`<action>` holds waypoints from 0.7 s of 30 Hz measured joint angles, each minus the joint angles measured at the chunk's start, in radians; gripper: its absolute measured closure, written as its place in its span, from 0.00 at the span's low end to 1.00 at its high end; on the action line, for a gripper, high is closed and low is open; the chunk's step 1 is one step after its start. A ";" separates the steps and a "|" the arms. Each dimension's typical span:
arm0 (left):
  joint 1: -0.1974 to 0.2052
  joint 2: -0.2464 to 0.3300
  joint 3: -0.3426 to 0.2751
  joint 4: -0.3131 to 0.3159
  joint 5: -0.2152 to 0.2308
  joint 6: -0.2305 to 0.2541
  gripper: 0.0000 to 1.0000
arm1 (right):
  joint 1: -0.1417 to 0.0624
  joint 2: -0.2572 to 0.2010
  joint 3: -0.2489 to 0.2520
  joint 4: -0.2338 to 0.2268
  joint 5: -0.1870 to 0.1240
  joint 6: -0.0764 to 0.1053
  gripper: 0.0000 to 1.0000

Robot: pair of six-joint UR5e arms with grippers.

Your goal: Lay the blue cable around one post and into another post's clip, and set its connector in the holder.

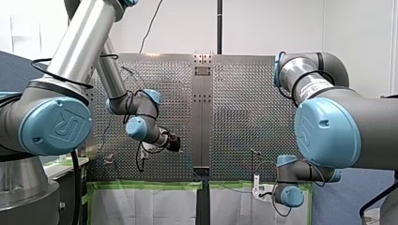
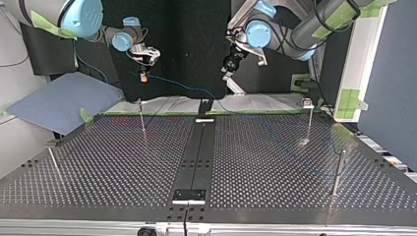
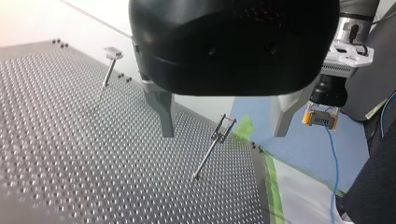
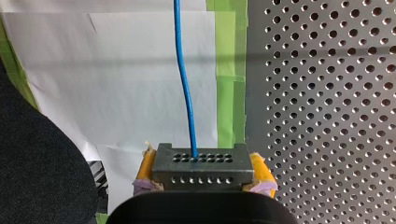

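Top view's left: right gripper (image 2: 143, 73), yellow pads clamped on connector (image 4: 201, 169), beyond table (image 2: 123, 162) far edge. Blue cable (image 4: 186, 88) hangs rightward, unrouted. Left gripper (image 3: 223, 132): fingers apart, empty. Likely step: bringing cable in. Next move calls for looping it round post (image 2: 142, 120).

Table (image 2: 123, 162): perforated metal.
Tape (image 4: 231, 70): green, along the table's edge.
Sheet (image 4: 116, 70): white, beside the tape.
Pad (image 2: 59, 101): blue, top view's left.

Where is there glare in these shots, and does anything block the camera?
Front view: glare on the table's far edge; my left arm and my right arm crowd the sides. Left wrist view: the metal shines pale; the black housing above the jaws fills much of it. Top view: the table looks dark before a black backdrop.
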 joint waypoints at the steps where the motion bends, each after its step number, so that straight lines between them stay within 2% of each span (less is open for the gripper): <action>1: -0.002 -0.008 0.007 0.009 0.004 0.008 0.02 | 0.000 0.000 0.000 0.000 0.000 0.000 1.00; 8: -0.017 -0.063 0.059 0.066 0.017 0.055 0.02 | 0.000 0.000 -0.001 0.002 -0.001 0.000 1.00; 21: -0.022 -0.183 0.083 0.186 0.001 0.069 0.02 | 0.001 0.000 -0.002 0.005 0.001 -0.001 1.00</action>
